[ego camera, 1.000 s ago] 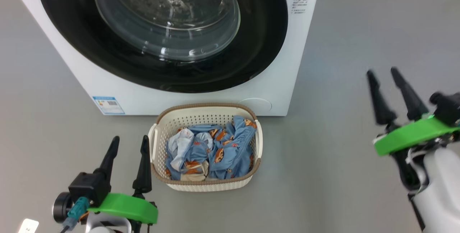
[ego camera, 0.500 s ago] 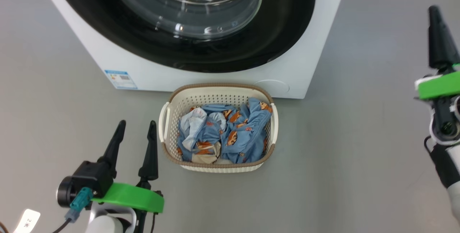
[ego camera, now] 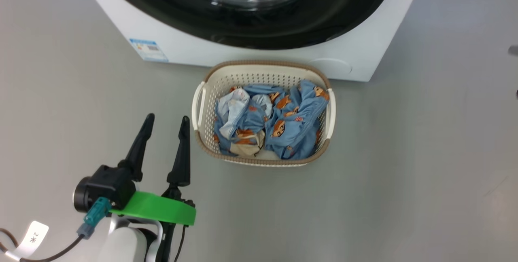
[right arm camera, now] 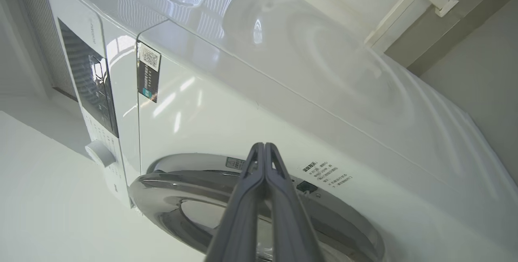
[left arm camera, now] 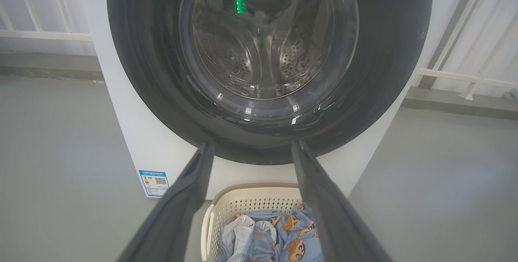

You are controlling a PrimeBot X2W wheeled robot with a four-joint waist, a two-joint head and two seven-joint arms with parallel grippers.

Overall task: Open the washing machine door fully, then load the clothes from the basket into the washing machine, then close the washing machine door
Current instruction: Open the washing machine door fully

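Black left claw (ego camera: 168, 117) wide beside basket (ego camera: 263, 64)

The washing machine door (left arm camera: 388, 72) sits slightly open in the upper centre of the frame. The left gripper (left arm camera: 251, 145) rises from the bottom edge with its fingers spread wide. Between them at bottom centre is the basket (left arm camera: 251, 191), holding the clothes (left arm camera: 279, 233). A blue label (left arm camera: 153, 181) marks the washing machine (left arm camera: 137, 140) at lower left.

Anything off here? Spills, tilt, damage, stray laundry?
Nothing stands out. The basket sits upright on the floor in front of the washing machine, with the clothes all inside it. The washing machine door looks slightly open, its glass intact. The left gripper is open beside the basket; the right gripper is shut and empty.
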